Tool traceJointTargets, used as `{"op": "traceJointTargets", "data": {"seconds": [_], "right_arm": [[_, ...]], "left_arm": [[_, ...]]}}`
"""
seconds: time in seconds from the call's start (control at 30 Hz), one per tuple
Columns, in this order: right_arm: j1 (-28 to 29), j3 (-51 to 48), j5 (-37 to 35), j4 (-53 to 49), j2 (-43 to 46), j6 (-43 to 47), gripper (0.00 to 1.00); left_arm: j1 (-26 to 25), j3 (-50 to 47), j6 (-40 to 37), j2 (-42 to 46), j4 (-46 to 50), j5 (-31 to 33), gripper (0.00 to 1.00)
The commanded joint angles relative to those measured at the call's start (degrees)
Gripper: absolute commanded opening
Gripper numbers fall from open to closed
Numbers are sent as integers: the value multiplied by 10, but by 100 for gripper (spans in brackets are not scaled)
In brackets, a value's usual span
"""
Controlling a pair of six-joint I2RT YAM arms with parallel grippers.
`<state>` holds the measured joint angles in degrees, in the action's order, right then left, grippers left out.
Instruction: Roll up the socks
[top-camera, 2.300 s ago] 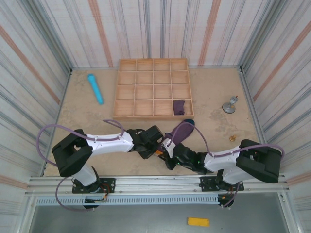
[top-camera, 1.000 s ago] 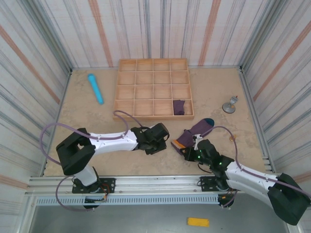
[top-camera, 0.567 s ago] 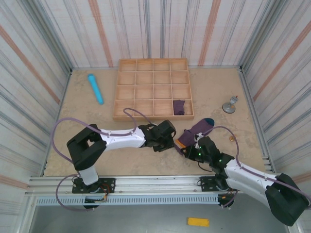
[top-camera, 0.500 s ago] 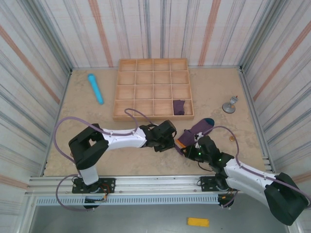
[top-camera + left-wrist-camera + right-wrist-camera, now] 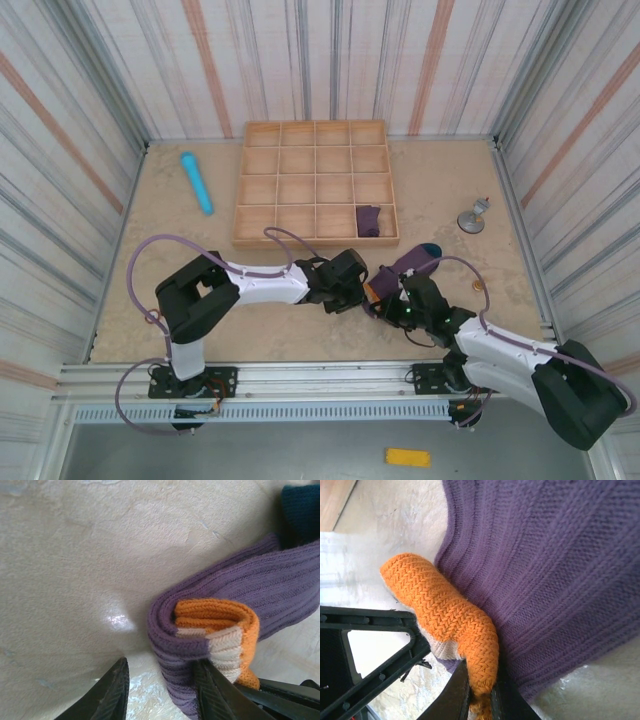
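One rolled sock [image 5: 368, 220] is seen already lodged in the tray [image 5: 300, 241], in the front row, rightmost compartment; that half of the task is judged done; the loose sock [image 5: 402, 266] is laid out on the desk [image 5: 155, 247] just in front of the tray's right corner, and its roll is judged barely begun. Only the first turn is formed: the orange cuff [image 5: 215, 612] is tucked inside a fold of purple knit, while the rest of the length is spread flat; the rolling up to the toe [image 5: 428, 249] and the placing in a compartment are left to be done. The long axis is set on a diagonal in the top view; the cuff end is turned toward the arms and leftward, and the teal toe is pointed away and rightward, toward the metal stand. The right hand [image 5: 480, 695] is pinched together on the cuff; the left hand [image 5: 161, 670] is held with its fingers apart astride the fold, with bare desk seen beside one finger, so nothing is clamped by it.
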<state>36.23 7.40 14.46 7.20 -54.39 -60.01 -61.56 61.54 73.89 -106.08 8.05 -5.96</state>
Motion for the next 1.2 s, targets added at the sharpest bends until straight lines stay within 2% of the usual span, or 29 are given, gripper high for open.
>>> {"op": "traceJointTargets", "data": {"seconds": [0.0, 0.27, 0.4, 0.53, 0.6, 0.77, 0.8, 0.87, 1.0, 1.1, 1.17], "right_arm": [[-14, -19, -2, -95, -10, -24, 0], [-35, -19, 24, -98, 6, -28, 0], [-44, -20, 42, -83, 2, -34, 0], [-55, -23, 61, -70, -3, -36, 0], [-58, -22, 69, -65, -1, -36, 0], [-60, -5, 92, -65, -3, -29, 0], [-60, 1, 100, -64, -7, -23, 0], [-60, 15, 110, -60, -17, -13, 8], [-57, 43, 123, -48, -44, 11, 16], [-51, 67, 128, -49, -65, 35, 38], [-41, 90, 124, -60, -77, 60, 44]], "left_arm": [[-1, -2, 14, -21, -15, 7, 40], [0, -23, 37, -42, -72, 8, 41], [3, -19, 46, -55, -78, 5, 39], [10, -19, 61, -66, -78, -5, 24], [14, -13, 63, -65, -61, -4, 20], [39, -9, 47, -57, -23, -19, 1], [44, -13, 45, -53, -20, -21, 0], [55, -26, 39, -41, -18, -22, 0], [73, -48, 21, -13, 6, -13, 0], [87, -68, 13, 10, 24, -11, 0], [93, -79, 8, 29, 39, -5, 0]]}}
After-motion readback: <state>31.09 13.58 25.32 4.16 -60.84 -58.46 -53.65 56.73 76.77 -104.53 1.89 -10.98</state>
